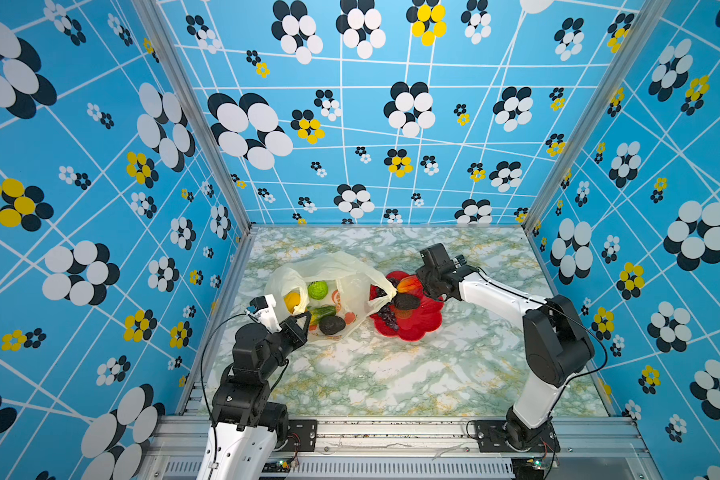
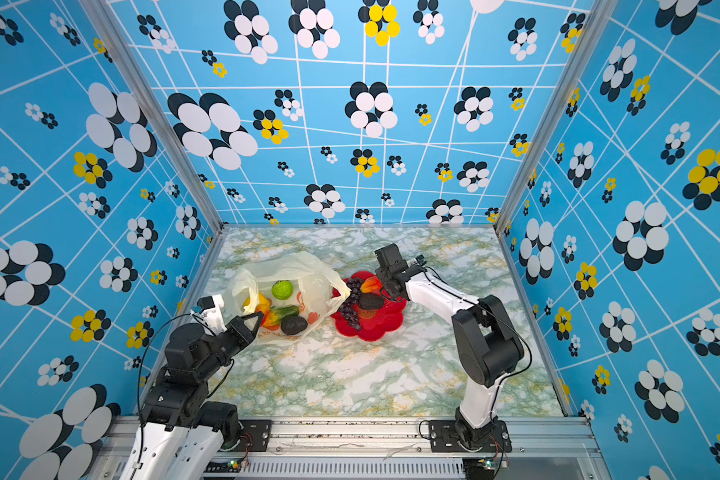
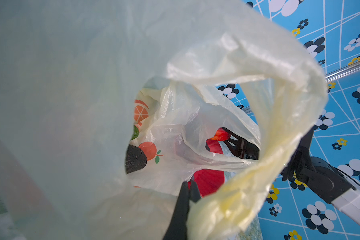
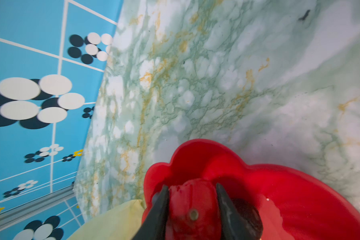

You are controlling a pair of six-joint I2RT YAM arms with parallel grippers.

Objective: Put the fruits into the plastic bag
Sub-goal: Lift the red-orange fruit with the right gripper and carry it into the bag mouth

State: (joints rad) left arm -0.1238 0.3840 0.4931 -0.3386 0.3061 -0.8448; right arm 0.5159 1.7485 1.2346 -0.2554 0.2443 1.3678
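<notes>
Right fingers (image 4: 161, 205) grip one red fruit (image 4: 192, 207) (one avocado (image 4: 249, 216) alongside).

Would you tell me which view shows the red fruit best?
Right wrist: the red fruit sits close-up in the right gripper. Both top views show it small, at the dish; the left wrist glimpses it past the bag.

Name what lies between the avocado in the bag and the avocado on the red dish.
The plastic bag's translucent wall and the purple grape bunch on the red dish, in both top views.
</notes>
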